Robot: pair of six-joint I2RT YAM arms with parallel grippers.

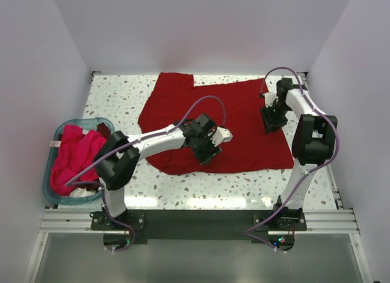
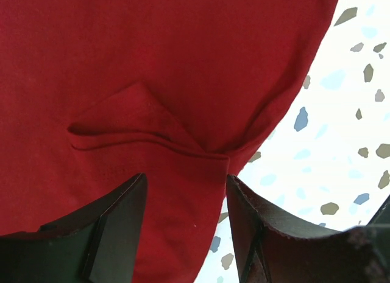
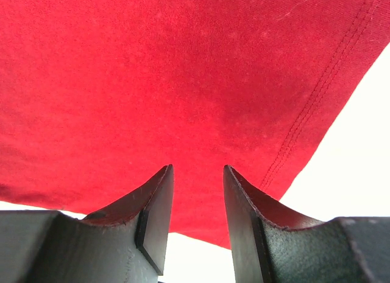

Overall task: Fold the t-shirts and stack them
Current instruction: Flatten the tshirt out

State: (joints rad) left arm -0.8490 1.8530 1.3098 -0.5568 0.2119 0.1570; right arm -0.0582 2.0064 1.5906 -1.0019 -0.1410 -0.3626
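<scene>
**Crimson t-shirt [image 1: 244, 137] lay spread beneath two arms**

Spread across the speckled table [image 1: 116, 94], the shirt showed a small crease by its near hem. The left gripper [image 2: 186, 179] hung there with jaws apart. The right gripper [image 3: 196, 170], jaws narrowly parted, hovered over the shirt's right edge. Pinkish-red shirts [image 1: 76, 155] filled a teal basket [image 1: 53, 144] at left.

L arm [image 1: 152, 140] stretched across, L hand [image 1: 208, 148] jaws apart, R arm [image 1: 312, 137] folded, R hand [image 1: 272, 120] narrowly parted
</scene>
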